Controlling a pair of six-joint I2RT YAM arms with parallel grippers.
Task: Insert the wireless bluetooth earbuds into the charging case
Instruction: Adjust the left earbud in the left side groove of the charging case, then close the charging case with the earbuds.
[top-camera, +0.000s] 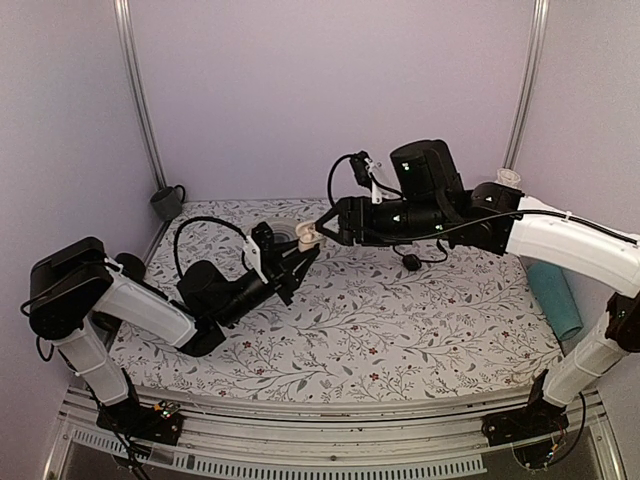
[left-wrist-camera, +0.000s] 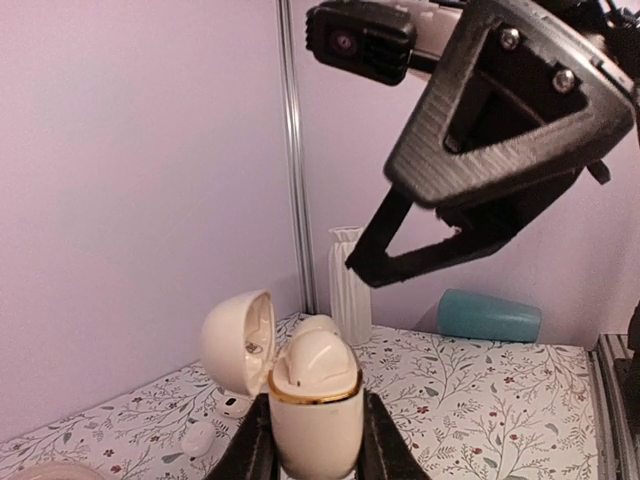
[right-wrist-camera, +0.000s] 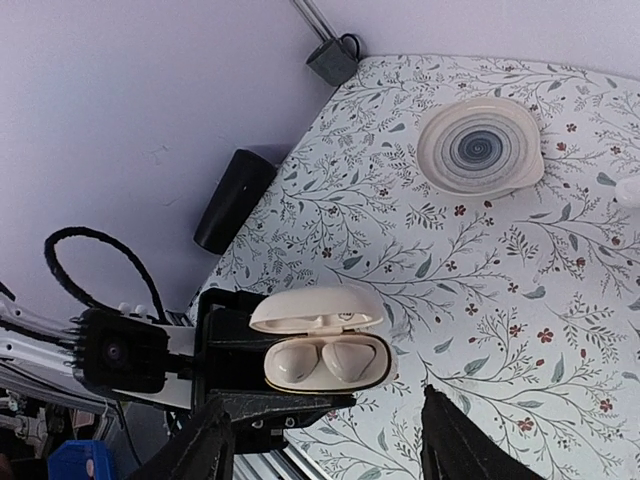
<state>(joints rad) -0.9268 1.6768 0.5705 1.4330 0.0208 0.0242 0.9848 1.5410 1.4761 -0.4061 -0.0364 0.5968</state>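
Note:
The white charging case (left-wrist-camera: 313, 425) stands upright between my left gripper's (left-wrist-camera: 315, 455) fingers, lid (left-wrist-camera: 235, 342) hinged open. In the right wrist view the case (right-wrist-camera: 325, 362) holds two cream earbuds, one (right-wrist-camera: 297, 363) in the left well and one (right-wrist-camera: 356, 357) in the right well. They also show in the left wrist view (left-wrist-camera: 316, 364), rising above the gold rim. My right gripper (right-wrist-camera: 330, 450) is open and empty, hovering just above the case. In the top view the left gripper (top-camera: 297, 258) holds the case (top-camera: 307, 236) off the table, with the right gripper (top-camera: 327, 227) beside it.
A white plate with a blue spiral (right-wrist-camera: 480, 148) lies at the back. A black cylinder (right-wrist-camera: 232, 200) and a dark cup (right-wrist-camera: 333, 62) are at the left, a teal cylinder (top-camera: 555, 295) and a white ribbed vase (left-wrist-camera: 350, 285) at the right. Small white pieces (left-wrist-camera: 197, 437) lie on the cloth.

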